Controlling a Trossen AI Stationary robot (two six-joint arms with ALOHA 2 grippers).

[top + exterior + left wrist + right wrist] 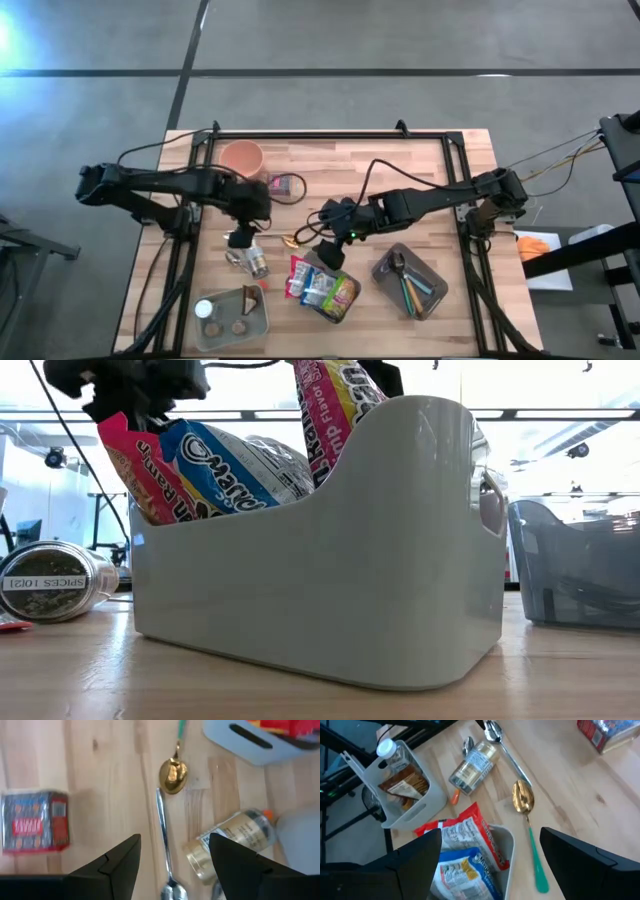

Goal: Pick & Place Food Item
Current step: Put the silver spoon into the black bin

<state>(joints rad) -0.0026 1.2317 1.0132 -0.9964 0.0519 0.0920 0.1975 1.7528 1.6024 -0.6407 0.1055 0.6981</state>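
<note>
Three glossy crinkled snack packets [465, 850] in smooth rounded grey bin [330, 590]

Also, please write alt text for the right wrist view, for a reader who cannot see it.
A white bin holding snack packets lies below the open right gripper. Beyond it on the wooden table: a gold spoon with a green handle, a spice jar, and a grey caddy.

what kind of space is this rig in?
Likely a lab or workshop, not a kitchen: a butcher-block wooden table with a black metal frame on bare grey concrete floor, and bright windows behind.
</note>
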